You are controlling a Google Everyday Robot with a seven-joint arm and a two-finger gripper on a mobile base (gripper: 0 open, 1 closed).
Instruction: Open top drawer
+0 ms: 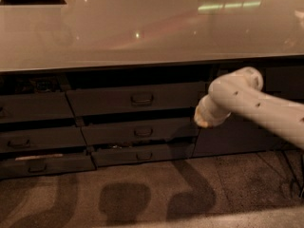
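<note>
Holding the gripper (pixel 201 119) just beside the right end of the top drawer (pixel 104 101), slightly below it; being unable to tell its grip state. Drawer lying beneath the pale countertop (pixel 142 37), left of the arm (pixel 256 106).

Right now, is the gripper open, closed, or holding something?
Gripper: cannot be told; it is by the right end of the top drawer, away from its handle.
</note>
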